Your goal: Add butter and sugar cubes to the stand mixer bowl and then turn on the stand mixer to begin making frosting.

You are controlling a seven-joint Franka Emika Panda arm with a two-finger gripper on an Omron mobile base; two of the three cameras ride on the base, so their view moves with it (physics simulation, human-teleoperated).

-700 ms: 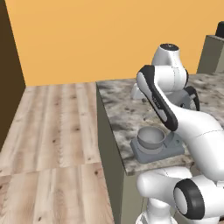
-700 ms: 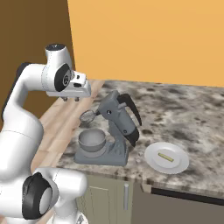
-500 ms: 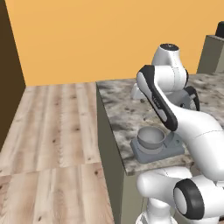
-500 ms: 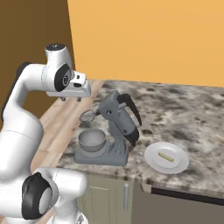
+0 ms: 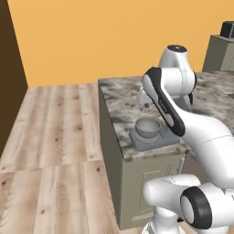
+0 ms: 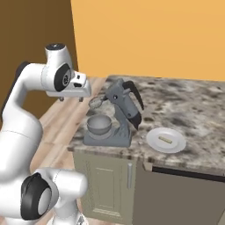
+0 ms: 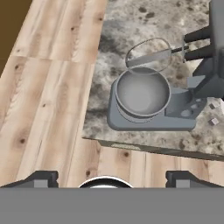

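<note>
The grey stand mixer point(image 6: 122, 110) stands at the counter's near left corner, head tilted back, wire whisk point(image 7: 148, 55) raised over the bowl. The metallic stand mixer bowl point(image 7: 142, 92) point(image 6: 99, 125) point(image 5: 147, 127) sits on the mixer's base and looks empty. A pale stick of butter point(image 6: 165, 139) lies on a white plate point(image 6: 154, 141) right of the mixer. Two small pale cubes, probably the sugar cubes point(image 7: 213, 121), lie on the counter by the mixer's base. My gripper point(image 6: 71, 99) point(image 7: 112, 178) hangs open and empty, above and left of the bowl, past the counter's edge.
The speckled stone counter point(image 6: 193, 110) runs back and to the right of the mixer. Wooden floor point(image 5: 55, 132) lies left of the cabinet. An orange wall point(image 6: 154, 35) closes the back. A dark appliance point(image 5: 227, 28) stands at the far right.
</note>
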